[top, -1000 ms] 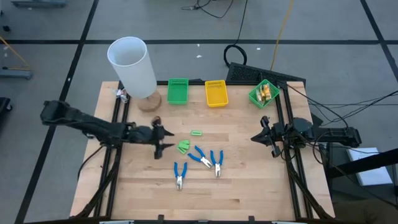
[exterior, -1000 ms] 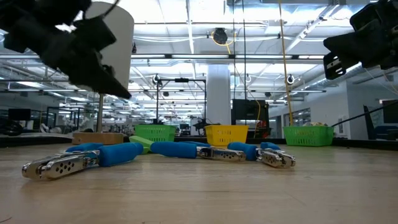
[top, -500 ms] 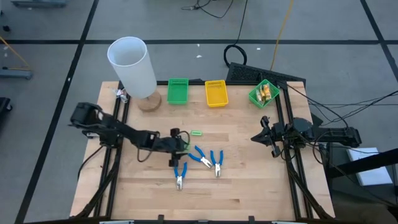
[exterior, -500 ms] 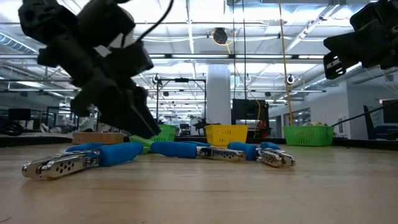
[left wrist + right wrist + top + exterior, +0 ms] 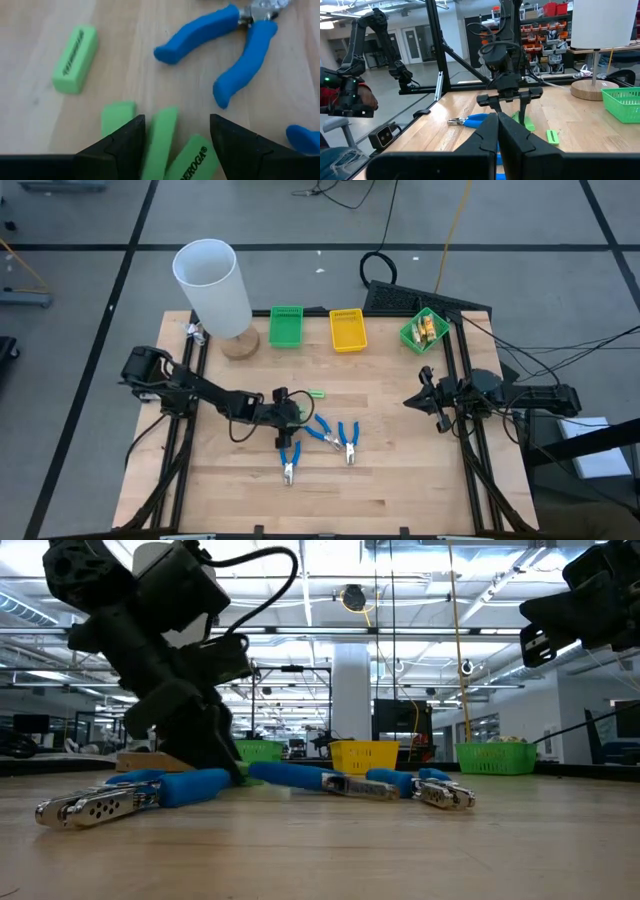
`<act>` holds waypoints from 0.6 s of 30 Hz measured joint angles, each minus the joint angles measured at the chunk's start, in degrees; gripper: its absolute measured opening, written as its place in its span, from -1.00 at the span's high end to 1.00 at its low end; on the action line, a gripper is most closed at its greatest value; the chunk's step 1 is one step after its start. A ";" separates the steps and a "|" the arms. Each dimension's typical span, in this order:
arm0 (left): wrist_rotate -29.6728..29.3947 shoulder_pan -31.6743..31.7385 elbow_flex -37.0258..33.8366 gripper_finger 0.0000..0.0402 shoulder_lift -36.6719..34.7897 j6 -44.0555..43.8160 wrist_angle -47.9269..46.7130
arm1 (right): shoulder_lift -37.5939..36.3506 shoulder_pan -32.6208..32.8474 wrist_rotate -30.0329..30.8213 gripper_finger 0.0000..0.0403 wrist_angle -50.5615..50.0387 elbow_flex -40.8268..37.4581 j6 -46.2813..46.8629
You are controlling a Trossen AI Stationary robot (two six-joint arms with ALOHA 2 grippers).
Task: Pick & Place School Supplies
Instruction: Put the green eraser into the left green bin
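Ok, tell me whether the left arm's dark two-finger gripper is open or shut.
Open. The left gripper shows a clear gap between its dark fingers, which straddle a light-green rectangular eraser lying on the table.

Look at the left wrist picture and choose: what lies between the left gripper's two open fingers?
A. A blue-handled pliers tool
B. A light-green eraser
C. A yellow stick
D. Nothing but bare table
B: in the left wrist view the left gripper stands open over the cluster, and a light-green eraser runs up between its two dark fingers, while the blue-handled pliers lie farther off on the wood.
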 joint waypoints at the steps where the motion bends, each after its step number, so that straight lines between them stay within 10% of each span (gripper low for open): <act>1: 0.53 0.00 0.02 -0.13 -0.58 -0.67 -1.63 | 0.00 0.00 0.00 0.98 0.14 0.00 0.00; 18: -2.07 0.48 -0.28 -0.13 -7.25 -2.03 -11.14 | 0.33 0.02 -0.17 0.98 2.47 0.00 -0.02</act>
